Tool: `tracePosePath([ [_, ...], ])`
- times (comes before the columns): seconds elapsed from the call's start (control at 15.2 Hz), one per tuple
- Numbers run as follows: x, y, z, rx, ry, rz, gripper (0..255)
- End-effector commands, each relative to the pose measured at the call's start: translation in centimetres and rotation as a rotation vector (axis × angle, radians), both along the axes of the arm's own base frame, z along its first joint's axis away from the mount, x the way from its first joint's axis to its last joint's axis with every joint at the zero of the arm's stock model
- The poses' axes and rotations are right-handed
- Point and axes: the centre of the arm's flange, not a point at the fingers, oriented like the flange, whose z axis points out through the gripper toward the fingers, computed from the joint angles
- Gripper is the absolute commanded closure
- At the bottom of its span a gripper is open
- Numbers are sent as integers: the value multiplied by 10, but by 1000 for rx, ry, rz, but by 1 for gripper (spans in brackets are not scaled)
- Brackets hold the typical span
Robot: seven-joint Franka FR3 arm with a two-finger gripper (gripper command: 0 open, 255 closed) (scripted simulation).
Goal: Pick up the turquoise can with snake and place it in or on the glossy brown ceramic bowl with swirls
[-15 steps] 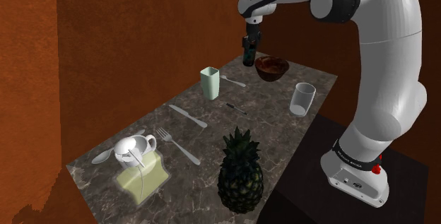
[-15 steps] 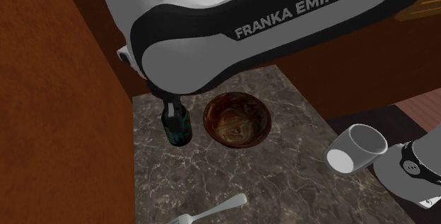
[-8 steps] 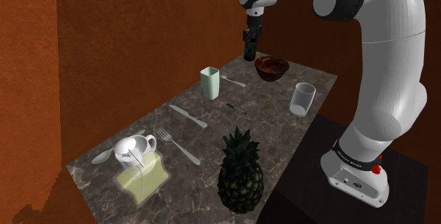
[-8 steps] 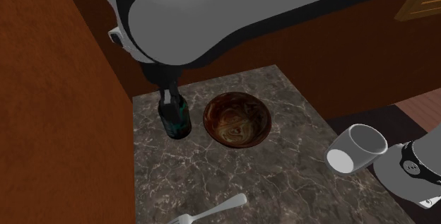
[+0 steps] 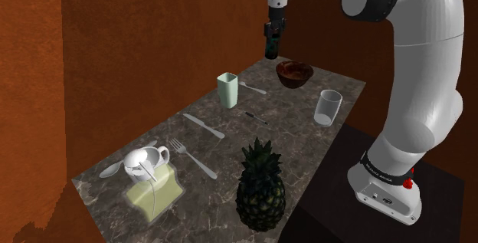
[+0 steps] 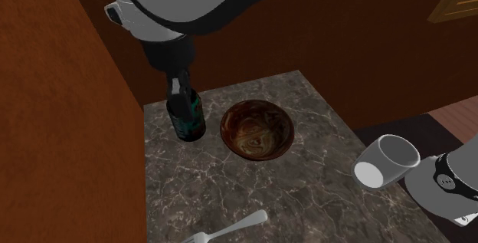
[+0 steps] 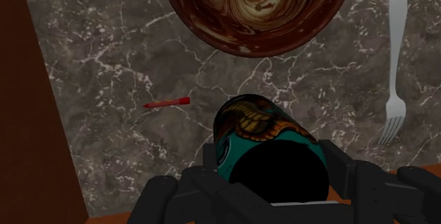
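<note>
One turquoise can with a snake print (image 7: 265,141) hangs clasped in the black tool (image 6: 180,88), raised above the dark marble table (image 6: 230,195) just beside the one glossy brown swirled bowl (image 6: 237,123). The wrist view reveals one small red stick (image 7: 167,103) lying near that bowl.

A dark green pineapple (image 5: 260,192) stands on the dark marbled tabletop (image 5: 295,119), near a silver fork (image 5: 193,158). Further back stand a pale green square cup (image 5: 227,90) and a clear glass tumbler (image 5: 329,106).
</note>
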Motion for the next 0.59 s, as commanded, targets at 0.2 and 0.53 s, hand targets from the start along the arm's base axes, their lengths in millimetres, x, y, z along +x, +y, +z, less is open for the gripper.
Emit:
tracePosePath([
  [0.2, 1, 1, 27, 0, 0, 0, 255],
  [0.53, 1, 1, 53, 0, 0, 0, 255],
])
